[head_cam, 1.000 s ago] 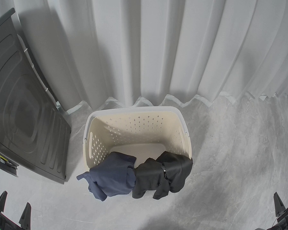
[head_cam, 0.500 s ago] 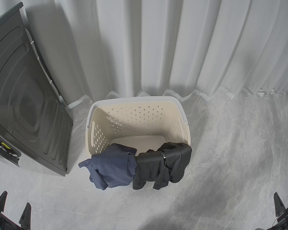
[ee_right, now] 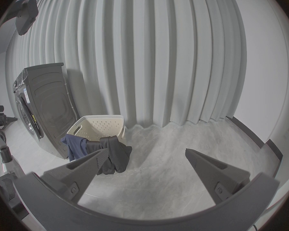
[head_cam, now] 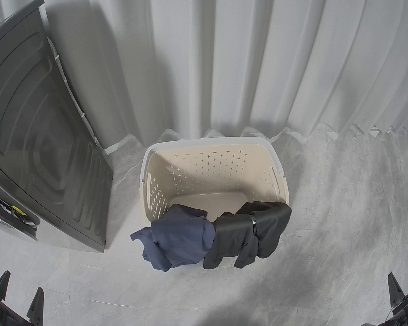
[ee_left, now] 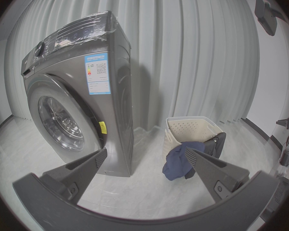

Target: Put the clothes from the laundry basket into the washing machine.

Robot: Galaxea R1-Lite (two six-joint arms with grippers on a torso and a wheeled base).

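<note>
The navy garment (head_cam: 181, 238) and black garment (head_cam: 242, 241) hang over the near rim of the laundry basket (head_cam: 213, 140), beside the washing machine (head_cam: 41, 127). The left jaws and right jaws gape wide, empty, well apart from them. Since the garments overlap, lifting one may drag the other onto the floor or tip the basket

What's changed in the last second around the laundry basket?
Only the robot shifted: the whole scene slid, so nothing itself moved. The blue garment and black garment still hang over the near rim of the basket beside the washing machine. The left gripper and right gripper stay open, empty.
</note>
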